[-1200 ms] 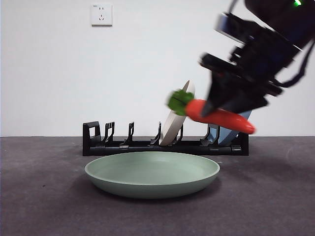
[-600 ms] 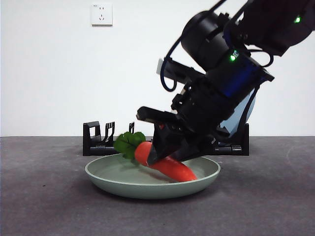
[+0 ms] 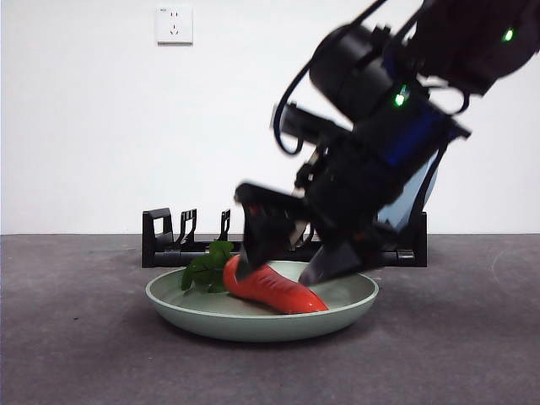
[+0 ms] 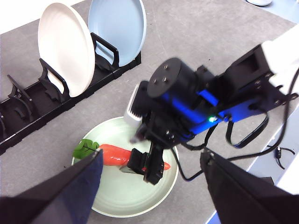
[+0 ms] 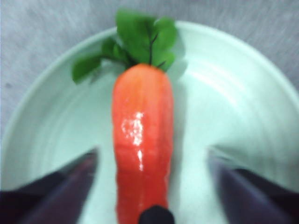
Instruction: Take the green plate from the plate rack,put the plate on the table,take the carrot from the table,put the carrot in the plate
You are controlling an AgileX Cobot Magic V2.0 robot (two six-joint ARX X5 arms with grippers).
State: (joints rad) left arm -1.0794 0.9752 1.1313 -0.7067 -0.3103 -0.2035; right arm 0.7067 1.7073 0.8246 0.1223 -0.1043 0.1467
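Note:
The carrot (image 3: 274,291) lies in the green plate (image 3: 177,302) on the table, with its leaves toward the rack. My right gripper (image 3: 283,272) is open just above it, one jaw on each side and apart from it. In the right wrist view the carrot (image 5: 140,135) lies lengthwise on the plate (image 5: 233,93) between the jaws of the right gripper (image 5: 152,158). My left gripper (image 4: 153,161) is open and empty high above, looking down on the plate (image 4: 126,200), the carrot (image 4: 114,154) and the plate rack (image 4: 28,119).
The rack (image 3: 169,240) stands just behind the plate. It holds a beige plate (image 4: 65,49) and a blue plate (image 4: 117,28) upright at one end. A wall socket (image 3: 174,25) is on the white wall. The table's edge (image 4: 280,154) is near the right arm.
The right gripper carried the carrot down from above the rack into the green plate, then opened. The carrot now lies flat in the plate, its leaves lower.

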